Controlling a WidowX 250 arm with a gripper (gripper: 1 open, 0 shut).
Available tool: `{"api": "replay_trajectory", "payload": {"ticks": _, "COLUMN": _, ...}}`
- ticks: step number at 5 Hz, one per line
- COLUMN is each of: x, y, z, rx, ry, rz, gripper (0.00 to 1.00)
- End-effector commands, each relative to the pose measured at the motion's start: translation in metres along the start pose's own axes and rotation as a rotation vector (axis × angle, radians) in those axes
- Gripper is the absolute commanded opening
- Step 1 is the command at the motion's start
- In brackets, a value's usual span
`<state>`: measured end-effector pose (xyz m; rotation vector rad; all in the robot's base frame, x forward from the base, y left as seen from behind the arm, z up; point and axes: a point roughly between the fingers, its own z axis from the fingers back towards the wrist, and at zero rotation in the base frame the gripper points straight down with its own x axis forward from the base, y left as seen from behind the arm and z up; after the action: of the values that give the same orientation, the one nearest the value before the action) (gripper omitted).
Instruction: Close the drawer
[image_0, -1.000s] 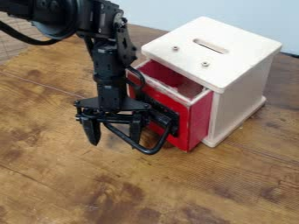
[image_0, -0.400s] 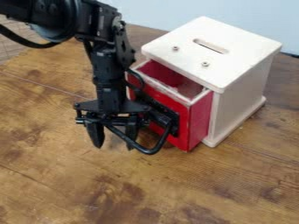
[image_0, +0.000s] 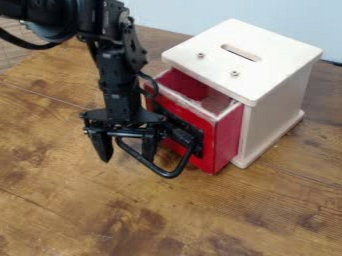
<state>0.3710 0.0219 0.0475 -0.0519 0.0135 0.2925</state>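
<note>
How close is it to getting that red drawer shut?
Nothing looks finished: the red drawer sticks well out of the white cabinet, its red inside showing. The gripper hangs open right by the black loop handle. The whole push inward is left.

Worn brown wooden table (image_0: 80, 215), pale wall strip (image_0: 174, 12) behind, soft even light

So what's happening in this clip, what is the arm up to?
A black robot arm hangs its gripper just in front of the red box-shaped drawer, which is pulled partly out of the white wooden cabinet on the wooden table. The fingers point down beside the drawer's black loop handle. The drawer is not closed yet.
</note>
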Motion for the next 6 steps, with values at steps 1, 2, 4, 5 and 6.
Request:
{"api": "replay_trajectory", "payload": {"ticks": 1, "x": 0.012, "y": 0.006, "z": 0.032, "rx": -0.025, "ry": -0.106, "rz": 0.030, "gripper": 1.00}}
{"api": "replay_trajectory", "payload": {"ticks": 2, "x": 0.009, "y": 0.008, "z": 0.028, "rx": -0.024, "ry": -0.103, "rz": 0.041, "gripper": 1.00}}
{"api": "replay_trajectory", "payload": {"ticks": 4, "x": 0.009, "y": 0.012, "z": 0.030, "rx": -0.025, "ry": -0.101, "rz": 0.080, "gripper": 1.00}}
{"api": "replay_trajectory", "payload": {"ticks": 5, "x": 0.009, "y": 0.004, "z": 0.031, "rx": -0.028, "ry": -0.094, "rz": 0.000, "gripper": 1.00}}
{"api": "replay_trajectory", "payload": {"ticks": 6, "x": 0.010, "y": -0.005, "z": 0.032, "rx": -0.031, "ry": -0.087, "rz": -0.081, "gripper": 1.00}}
